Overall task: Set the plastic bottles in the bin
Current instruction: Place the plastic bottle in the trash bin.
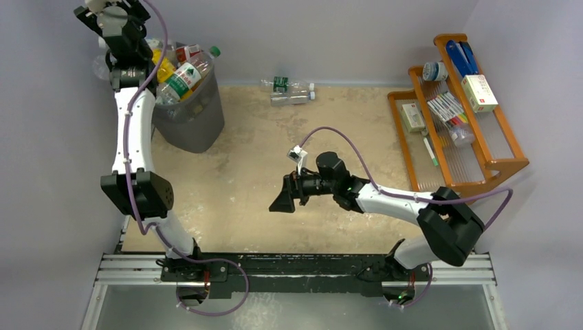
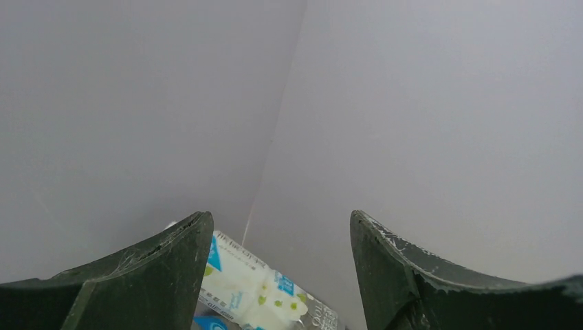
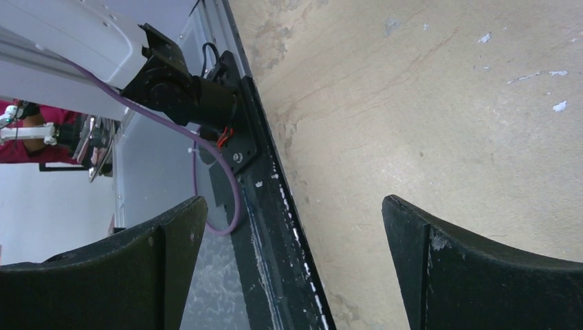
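Jaws of the left gripper [image 2: 280, 214] stand apart with nothing between them, high over the far-left corner. A white-and-blue labelled bottle [image 2: 251, 289] lies just below the fingers [image 2: 158, 275], apparently on the heap. That heap of bottles [image 1: 168, 69] fills the dark grey bin [image 1: 196, 127] past its rim, with a green-labelled bottle [image 1: 184, 77] leaning out toward the edge. The step in hand looks like the let-go over the bin. Done well, it would mean lifting the arm straight up before swinging away, since a sideways sweep could knock bottles off so full a pile. The right gripper [image 3: 294, 199] hangs wide open and empty over the middle of the table [image 1: 227, 185]. Two clear bottles [image 1: 292, 91] lie side by side at the foot of the back wall [image 1: 344, 41], well apart from the bin. The right arm seems better placed for them, taking one at a time across its body. The wooden rack [image 1: 481, 161] on the right is no part of the job.
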`<state>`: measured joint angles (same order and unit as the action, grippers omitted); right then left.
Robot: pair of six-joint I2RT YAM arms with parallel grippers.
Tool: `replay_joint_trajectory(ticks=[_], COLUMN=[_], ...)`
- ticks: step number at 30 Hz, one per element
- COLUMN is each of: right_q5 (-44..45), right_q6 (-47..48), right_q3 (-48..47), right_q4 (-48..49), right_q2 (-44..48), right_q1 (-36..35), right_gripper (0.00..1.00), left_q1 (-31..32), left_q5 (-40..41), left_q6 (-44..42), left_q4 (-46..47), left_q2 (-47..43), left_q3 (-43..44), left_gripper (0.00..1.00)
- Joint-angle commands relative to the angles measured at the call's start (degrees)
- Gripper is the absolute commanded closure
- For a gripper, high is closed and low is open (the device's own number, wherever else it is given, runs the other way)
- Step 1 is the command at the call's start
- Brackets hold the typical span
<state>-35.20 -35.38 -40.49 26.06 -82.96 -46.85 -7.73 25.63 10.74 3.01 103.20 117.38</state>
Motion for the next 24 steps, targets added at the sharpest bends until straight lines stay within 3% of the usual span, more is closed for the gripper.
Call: replay_joint_trajectory(ticks=[1, 16, 21, 24], right_q5=[1.94, 3.85, 2.16, 0.39], right_q6=[0.67, -1.38, -0.08, 2.14], right_q3=[-2.93, -1.27, -5.86, -10.54], right_q4=[-0.62, -1.07, -4.83, -7.93], right_q2=[3.51, 6.94, 3.87, 1.95], right_q1=[0.01, 0.00, 2.87, 7.60], right_gripper=[0.00, 0.00, 0.00, 0.00], left_q1=[-0.17, -3.31, -3.87, -3.91], left_q5=[1.53, -3.13, -10.18, -17.87], left_q6=[2.71, 6.73, 11.54, 15.45], left_q4=[-4.37, -13.97, -25.71, -28.16], left_q2=[-5.40, -7.81, -4.01, -6.15], left_q3=[6.18, 7.95, 18.02, 15.90], left_gripper=[0.27, 0.25, 0.25, 0.24])
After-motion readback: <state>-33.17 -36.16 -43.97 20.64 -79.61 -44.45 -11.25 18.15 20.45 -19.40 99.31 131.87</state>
